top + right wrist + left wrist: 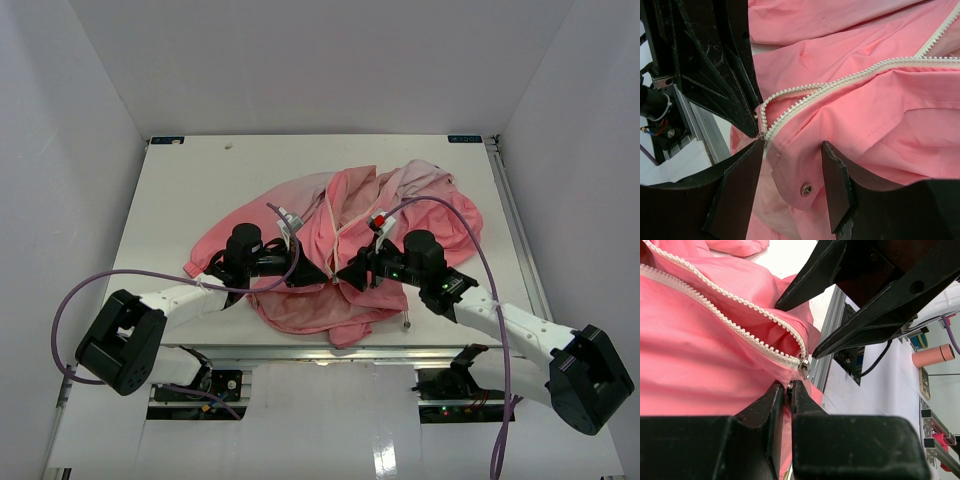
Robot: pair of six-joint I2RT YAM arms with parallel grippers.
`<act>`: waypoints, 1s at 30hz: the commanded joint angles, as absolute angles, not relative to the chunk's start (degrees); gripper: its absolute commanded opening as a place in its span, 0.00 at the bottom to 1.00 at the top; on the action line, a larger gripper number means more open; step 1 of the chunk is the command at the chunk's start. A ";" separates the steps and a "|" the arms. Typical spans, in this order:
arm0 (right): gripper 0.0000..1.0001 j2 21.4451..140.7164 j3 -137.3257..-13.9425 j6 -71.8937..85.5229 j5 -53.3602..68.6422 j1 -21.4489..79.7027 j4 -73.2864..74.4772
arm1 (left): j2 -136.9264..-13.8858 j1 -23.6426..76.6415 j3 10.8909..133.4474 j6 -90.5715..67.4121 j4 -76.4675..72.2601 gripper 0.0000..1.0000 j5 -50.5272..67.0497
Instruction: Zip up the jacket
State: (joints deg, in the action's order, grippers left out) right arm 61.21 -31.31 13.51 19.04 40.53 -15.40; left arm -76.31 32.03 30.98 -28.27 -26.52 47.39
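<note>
Seen from above, the jacket (pixel 350 200) heaps across the middle of the table (pixel 190 190); bare surface lies open at upper left, along the far edge and down the right side — passage for a gripper there; white walls (pixel 70 150) hem three sides. At centre, the left gripper (pixel 324 277) and right gripper (pixel 346 277) stand almost tip to tip — barely a gap between; a purple cable (pixel 484 262) arcs over the jacket's right part; the right wrist view shows pink hem filling the space between the right gripper's spread fingers (pixel 837 190).
</note>
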 commanded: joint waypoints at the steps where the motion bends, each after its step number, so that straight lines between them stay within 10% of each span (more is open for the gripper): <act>1: 0.53 62.51 -31.20 14.24 22.75 40.72 -21.49 | -75.38 31.90 31.47 -27.33 -27.45 0.00 49.03; 10: 0.09 63.28 -33.59 14.28 22.10 40.69 -20.21 | -74.63 34.36 31.47 -21.99 -24.48 0.00 49.77; 30: 0.08 61.37 -29.90 17.59 26.19 40.76 -29.00 | -76.22 36.00 32.85 -18.16 -22.15 0.00 51.41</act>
State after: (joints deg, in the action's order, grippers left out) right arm 62.94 -30.14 15.12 24.26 40.62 -19.80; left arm -76.95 35.02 31.70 -19.28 -23.10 48.57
